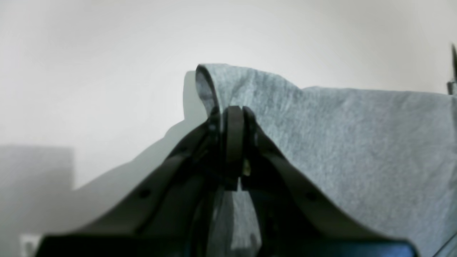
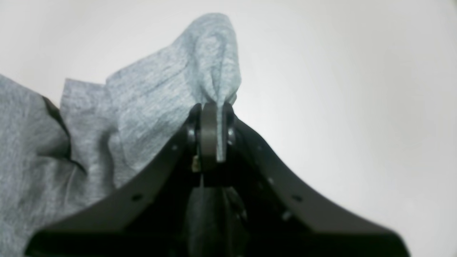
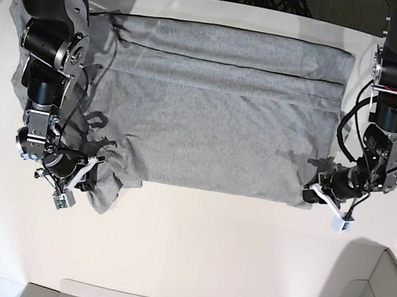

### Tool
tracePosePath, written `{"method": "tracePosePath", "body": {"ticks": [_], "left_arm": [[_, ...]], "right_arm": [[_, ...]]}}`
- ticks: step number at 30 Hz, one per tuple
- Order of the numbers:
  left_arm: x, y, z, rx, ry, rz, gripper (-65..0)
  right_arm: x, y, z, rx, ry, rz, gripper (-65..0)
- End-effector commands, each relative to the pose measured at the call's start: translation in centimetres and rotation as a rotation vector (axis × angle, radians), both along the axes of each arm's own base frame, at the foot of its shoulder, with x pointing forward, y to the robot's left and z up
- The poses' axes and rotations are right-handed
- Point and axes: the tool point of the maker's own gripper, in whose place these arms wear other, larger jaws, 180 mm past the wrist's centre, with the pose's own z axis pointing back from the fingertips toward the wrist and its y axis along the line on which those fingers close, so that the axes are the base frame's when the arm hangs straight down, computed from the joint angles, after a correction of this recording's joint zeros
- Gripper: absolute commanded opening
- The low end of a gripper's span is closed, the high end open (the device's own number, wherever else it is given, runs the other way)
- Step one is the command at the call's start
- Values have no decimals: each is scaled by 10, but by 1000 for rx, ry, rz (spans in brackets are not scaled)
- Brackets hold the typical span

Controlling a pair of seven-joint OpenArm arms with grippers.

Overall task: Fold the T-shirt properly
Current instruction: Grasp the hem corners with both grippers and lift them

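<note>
The T-shirt lay spread across the white table, filling the middle of the base view from about nine o'clock to three o'clock, with a folded band running along its far edge toward twelve o'clock. Its near edge ran fairly straight, except at about eight o'clock, where the cloth was bunched and rumpled.

The right gripper sat at that bunched corner, at about eight o'clock in the base view. In the right wrist view its jaws were pressed together on a pinch of the T-shirt, and the grey cloth rose in a peak above the right gripper and trailed off toward nine o'clock.

The left gripper was at the opposite near corner, at about four o'clock in the base view. In the left wrist view its jaws were likewise clamped on the T-shirt, a small fold of hem curling just above the left gripper at twelve o'clock while the rest of the fabric stretched away toward three o'clock.

No containers could be made out on the table.
</note>
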Motion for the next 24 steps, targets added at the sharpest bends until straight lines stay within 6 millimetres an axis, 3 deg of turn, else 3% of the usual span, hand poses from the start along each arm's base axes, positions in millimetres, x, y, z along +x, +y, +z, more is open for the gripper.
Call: {"method": "tracePosePath", "body": {"ticks": [1,8,11,16,24], "left_arm": [[17,5,26,5,-71,3,-650],[1,1,32,66,-81,63,-650],[-7,14,36,81,-83,78,-650],[-20,30,36,58,-55,124,-650],[-37,24,42,68,-58,93,-650]], "right_arm": [[24,-7,37,23,-104,-25,-650],[15,-14,36,43,-136,-51,-650],[8,-18,29,15,-112,-54,-650],[0,-24,36,-9,-108,-62,-650],[-20,-21,37,-71,-81,6,-650]]}}
